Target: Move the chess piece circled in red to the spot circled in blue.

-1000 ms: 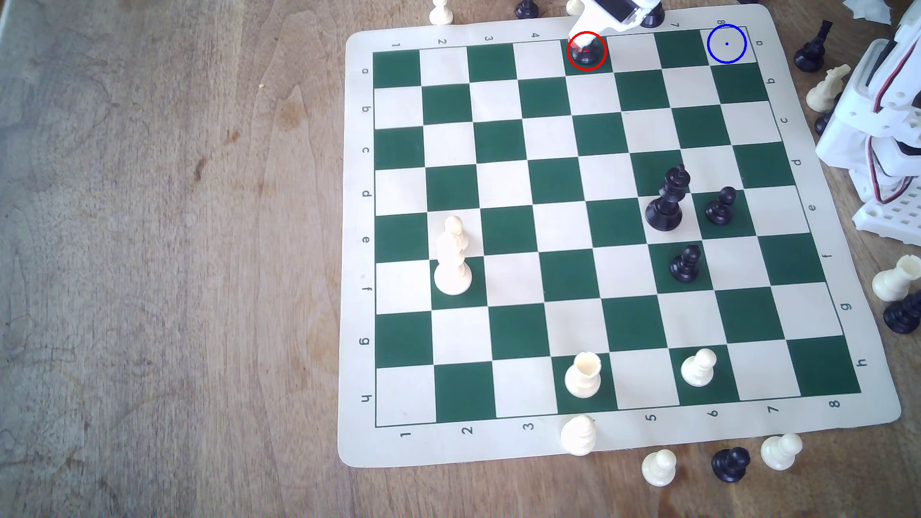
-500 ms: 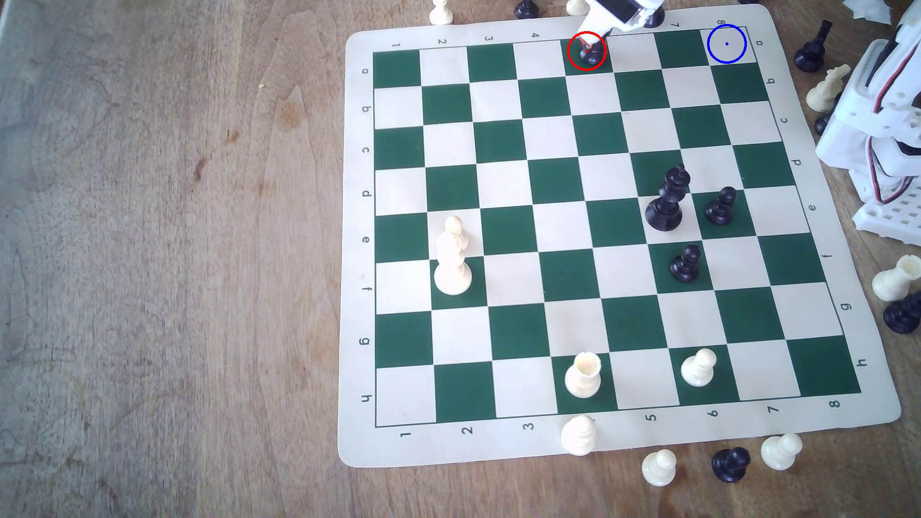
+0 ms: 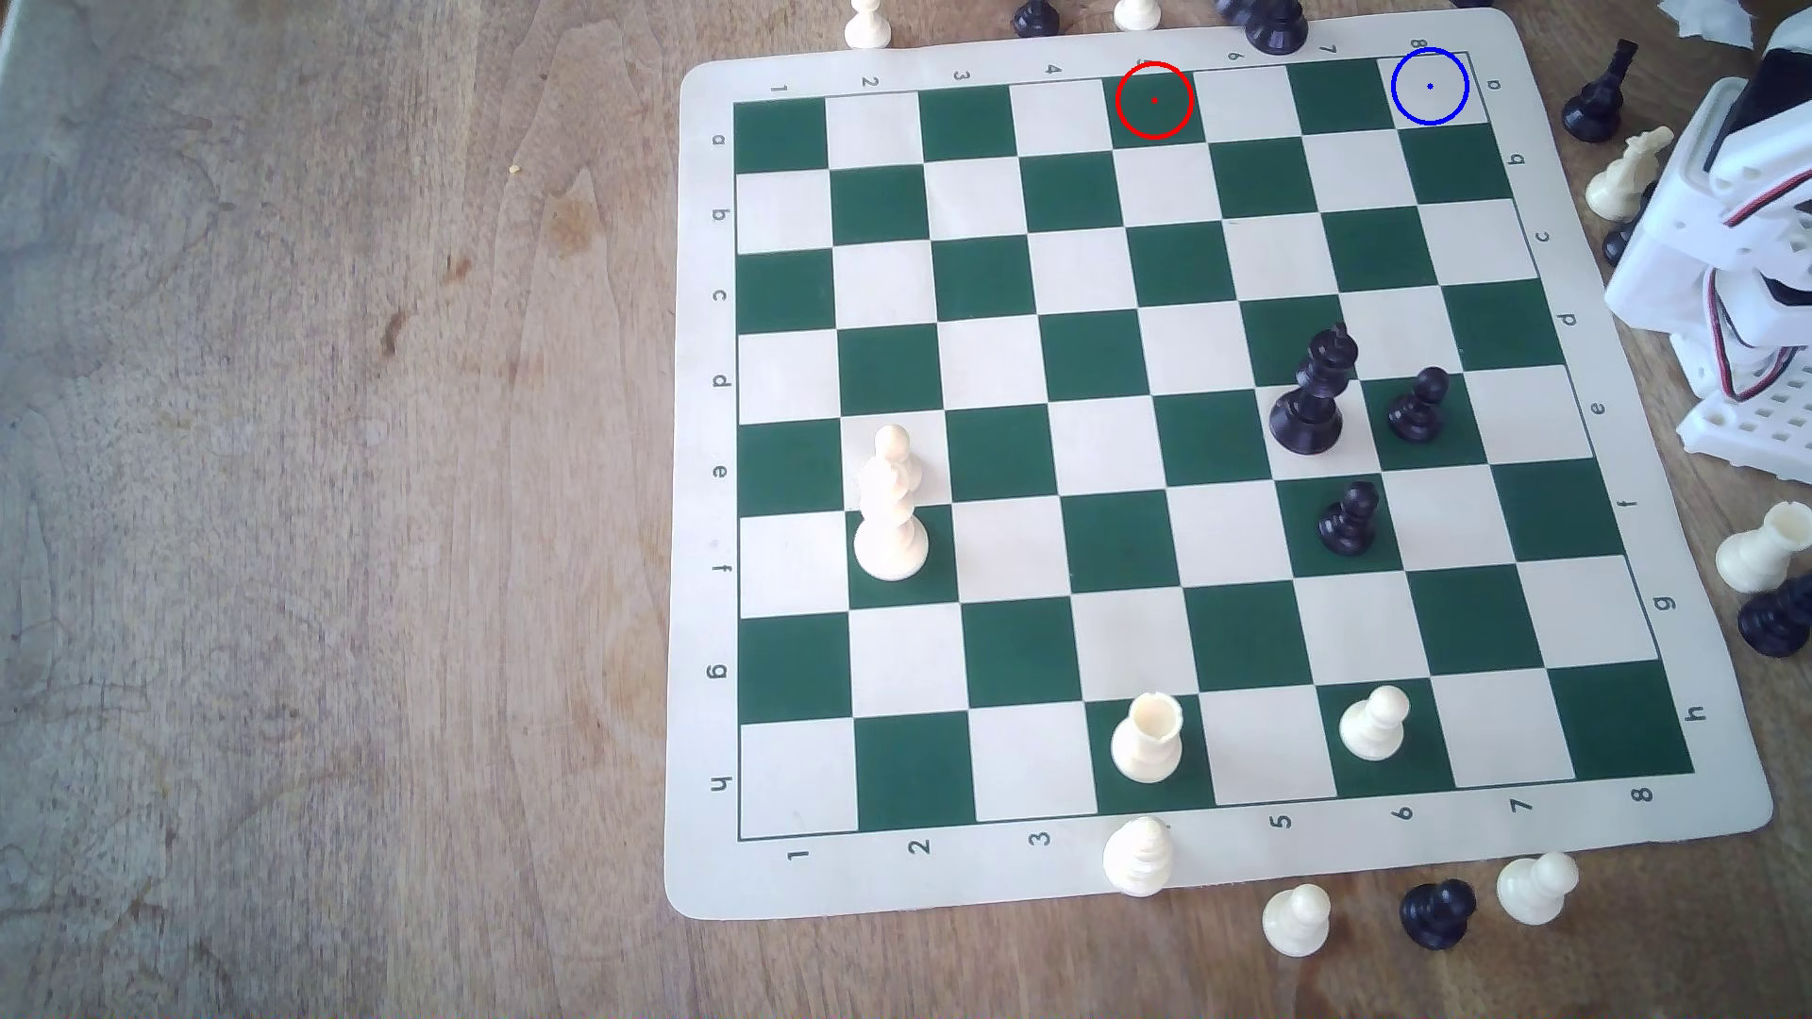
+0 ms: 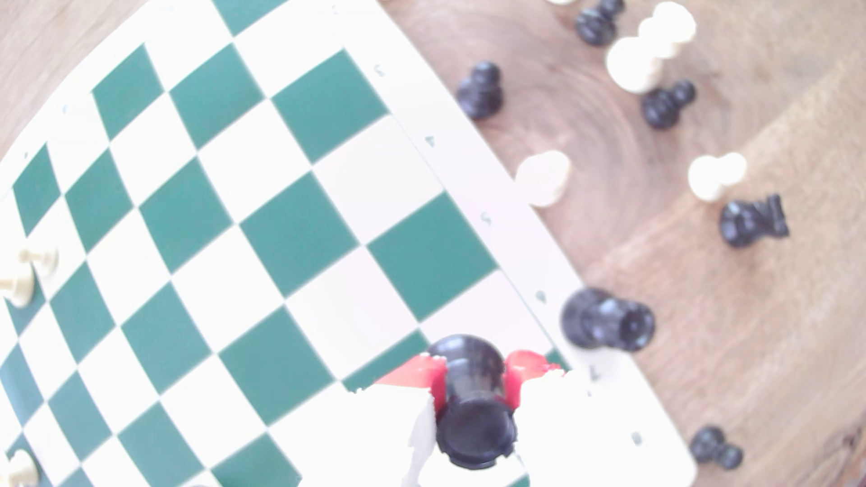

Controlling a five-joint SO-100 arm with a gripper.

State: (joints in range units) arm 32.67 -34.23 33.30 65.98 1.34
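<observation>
In the wrist view the black rook (image 4: 473,421) hangs above the board's edge squares, pinched at its waist between the red pads (image 4: 433,381) of my gripper (image 4: 474,377), which is shut on it. Its flat hollow top faces the camera. In the exterior view the red-ringed green square (image 3: 1154,100) in the far row is bare. The blue-ringed cream square (image 3: 1430,86) with its centre dot sits at the board's far corner toward the exterior view's right, with nothing on it.
A black king (image 3: 1314,392) and two black pawns (image 3: 1419,405) (image 3: 1350,519) stand on the board's right half. White pieces (image 3: 890,509) (image 3: 1147,737) (image 3: 1375,723) stand nearer. Loose pieces ring the board, including a black one (image 3: 1275,24) at the far edge. The arm's white base (image 3: 1745,245) is at the right.
The rook has left the red-ringed square, lifted in the gripper. Gripper and rook have risen out of the exterior view's top edge.
</observation>
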